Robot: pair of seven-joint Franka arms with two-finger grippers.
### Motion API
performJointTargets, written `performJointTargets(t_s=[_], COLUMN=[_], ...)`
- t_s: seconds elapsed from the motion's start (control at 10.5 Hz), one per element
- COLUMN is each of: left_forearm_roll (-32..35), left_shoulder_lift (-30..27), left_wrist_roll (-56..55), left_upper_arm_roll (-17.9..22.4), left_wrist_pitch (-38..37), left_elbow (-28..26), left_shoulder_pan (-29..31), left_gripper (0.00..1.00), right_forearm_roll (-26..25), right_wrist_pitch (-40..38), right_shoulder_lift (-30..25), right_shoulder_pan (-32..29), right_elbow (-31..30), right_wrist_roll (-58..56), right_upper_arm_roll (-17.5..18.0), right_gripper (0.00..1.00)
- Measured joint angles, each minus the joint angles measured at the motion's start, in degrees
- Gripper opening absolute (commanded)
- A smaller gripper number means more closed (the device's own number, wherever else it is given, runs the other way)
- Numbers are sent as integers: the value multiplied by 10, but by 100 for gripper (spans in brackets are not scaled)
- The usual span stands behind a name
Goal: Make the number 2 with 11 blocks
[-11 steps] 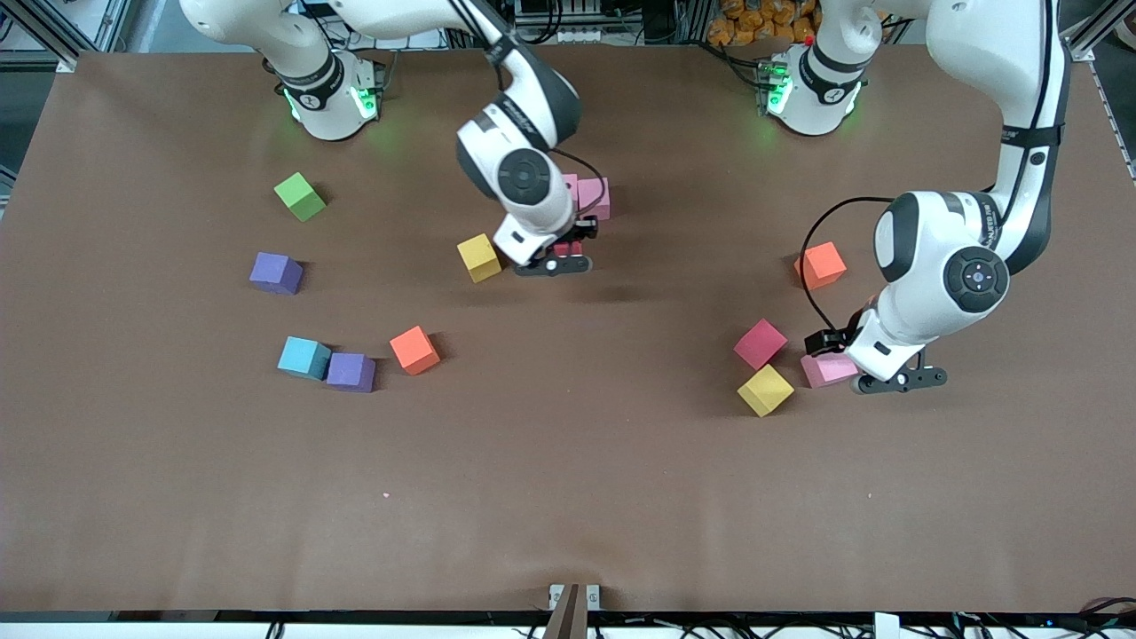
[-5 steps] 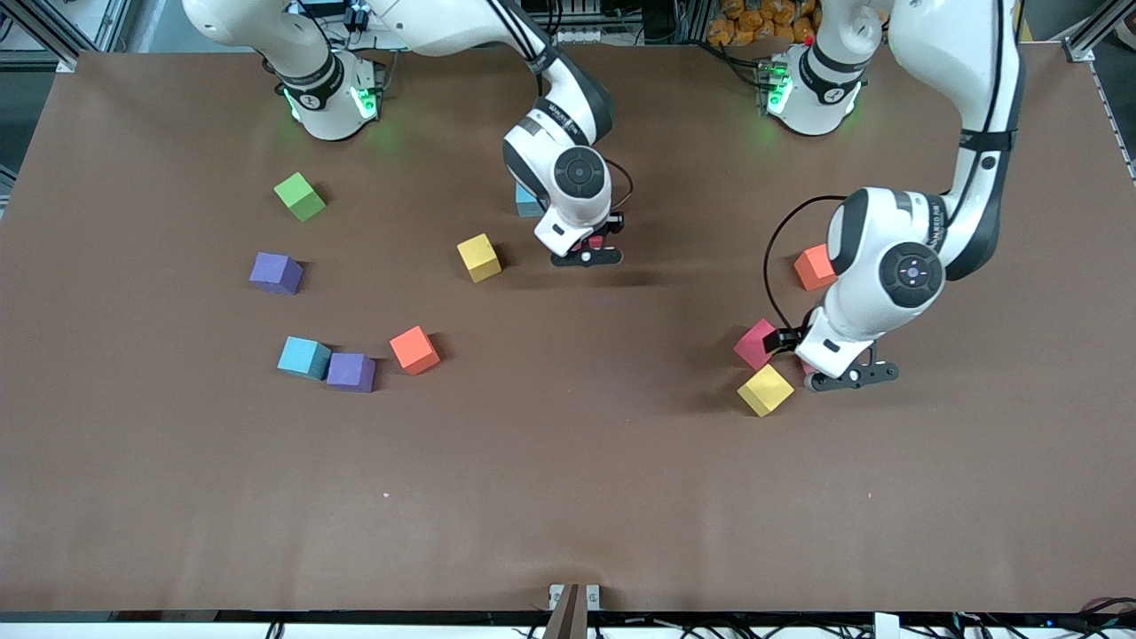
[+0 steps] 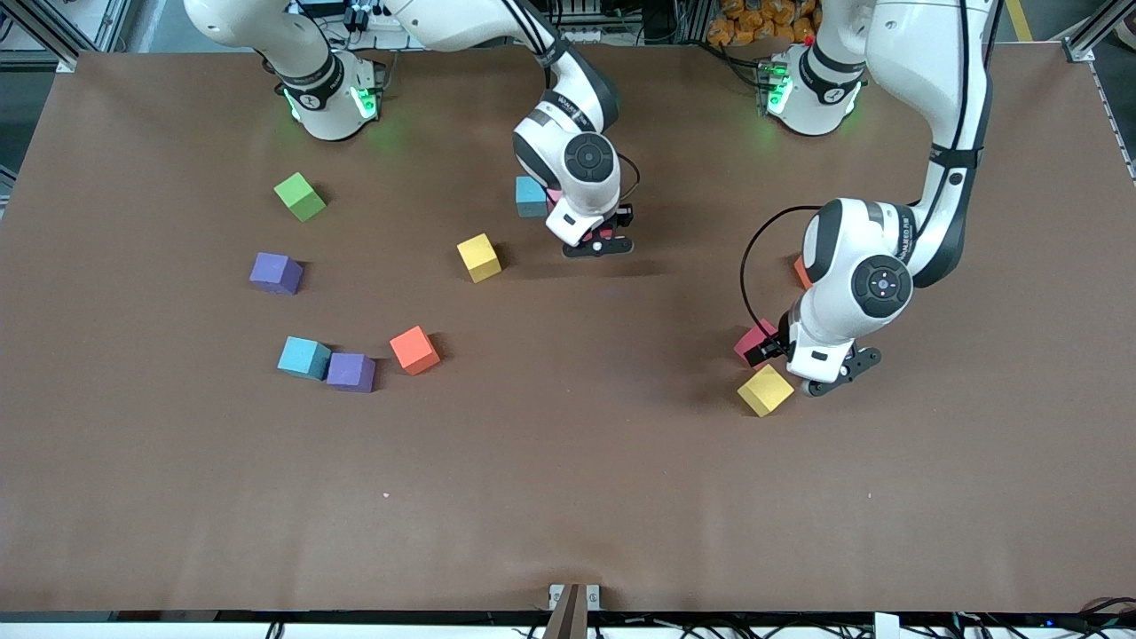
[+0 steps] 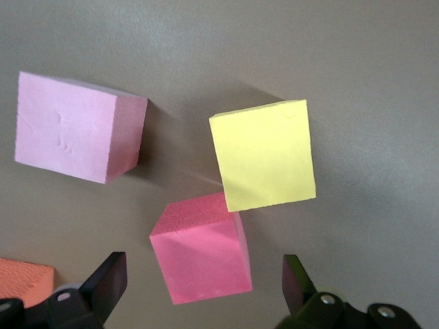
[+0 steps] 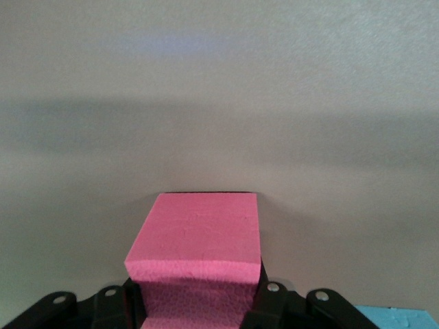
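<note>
1. While only one row of the digit is laid out yet, the other blocks lie scattered: a yellow cube (image 3: pixel 479 257) near the middle, an orange cube (image 3: pixel 414 350) nearer the front camera toward the right arm's end, with a teal cube (image 3: pixel 303 357) touching a purple cube (image 3: pixel 351 372) beside it, and another purple cube (image 3: pixel 276 272) and the green cube (image 3: pixel 300 196) farther from the front camera than those.
2. The right gripper (image 3: pixel 597 247) sits over the table's middle, its jaws clenched on a pink cube (image 5: pixel 195 257); a second teal cube (image 3: pixel 531 196) rests just beside that arm's wrist.
3. The left gripper (image 4: pixel 202 291) hovers over a cluster at its own end, jaws spread and holding nothing, straddling a red-pink cube (image 4: pixel 202 257) whose corner touches a yellow cube (image 4: pixel 264 155); a pale pink cube (image 4: pixel 79 128) lies near, apart from both.
4. An orange cube (image 3: pixel 800 271) peeks out by the left arm.
5. The cubes look like light, matte foam (pitted faces, slightly soft), so they should grip well without slipping, though a hard squeeze may dent them.
6. Best hold, I judge: two opposite flat faces, fingers square to them; the red-pink one sits skewed to the fingers, so a wrist turn seems needed first.
</note>
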Motion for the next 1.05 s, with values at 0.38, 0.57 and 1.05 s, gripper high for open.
performJointTargets(t_s=[0.38,0.57,1.05], left_forearm_roll=[-8,-13,-21], left_shoulder_lift=[18,32,42], left_wrist_roll=[-34,-54,-81], left_upper_arm_roll=[0,-1,-7], left_wrist_pitch=[32,48,55], left_elbow=[-12,-17,-20], left_shoulder_pan=[0,-6,-17], left_gripper=[100,100,76], right_forearm_roll=[-1,-1,-1], right_wrist_pitch=[-1,-1,-4], right_shoulder_lift=[-1,-3,-7], right_shoulder_pan=[4,8,17], right_elbow=[-2,-6,-12], right_wrist_roll=[0,3,18], right_upper_arm_roll=[0,0,-2], right_gripper=[11,11,14])
